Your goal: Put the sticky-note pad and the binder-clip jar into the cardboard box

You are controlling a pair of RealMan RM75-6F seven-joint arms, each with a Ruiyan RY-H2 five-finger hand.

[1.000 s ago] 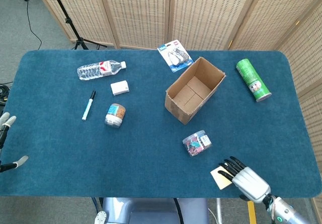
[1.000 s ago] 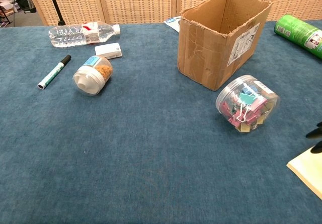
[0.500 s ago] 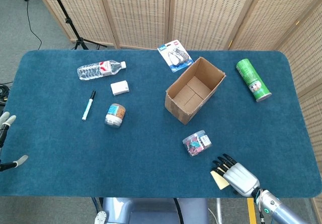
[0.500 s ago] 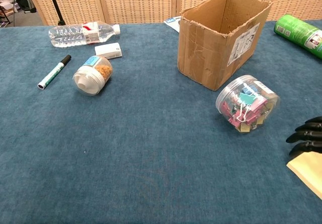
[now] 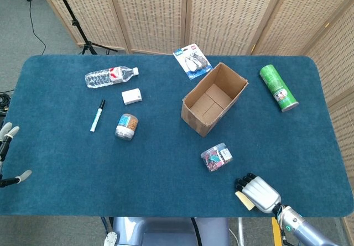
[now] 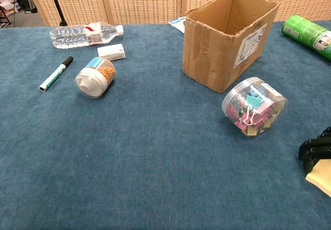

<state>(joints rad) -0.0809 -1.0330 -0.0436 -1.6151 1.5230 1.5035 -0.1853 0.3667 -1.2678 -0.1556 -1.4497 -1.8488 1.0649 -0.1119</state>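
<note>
**Table inventory: right hand on pad, box empty**

- Right hand (image 5: 258,193): at table's near edge, approx. 5 o'clock from centre. Lay over the sticky-note pad (image 5: 244,199), dark fingertips (image 6: 312,150) curled down onto pad's far edge. Pad lay flat on cloth; only a pale yellow corner showed beyond the hand. Pad was being gripped, not merely covered.
- Left hand (image 5: 6,152): off table's left edge, 9 o'clock side, fingers apart, holding nothing.
- Binder-clip jar (image 5: 216,156): clear, on its side, w/ pink, blue and yellow clips inside. Sat at 11 o'clock from right hand, near but not touching.
- Cardboard box (image 5: 213,98): open-topped, nothing seen inside, at 12 o'clock from jar, apart from it.
- Water bottle (image 5: 110,76): lying down, 10 o'clock area of table.
- White box (image 5: 131,96): small, just at 5 o'clock from bottle.
- Marker (image 5: 97,115): green/white, black cap.
- Snack jar (image 5: 126,126): on its side, at 3 o'clock from marker.
- Blister pack (image 5: 192,61): far edge, 11 o'clock from cardboard box.
- Green can (image 5: 278,87): lying down, 2 o'clock area.
</note>
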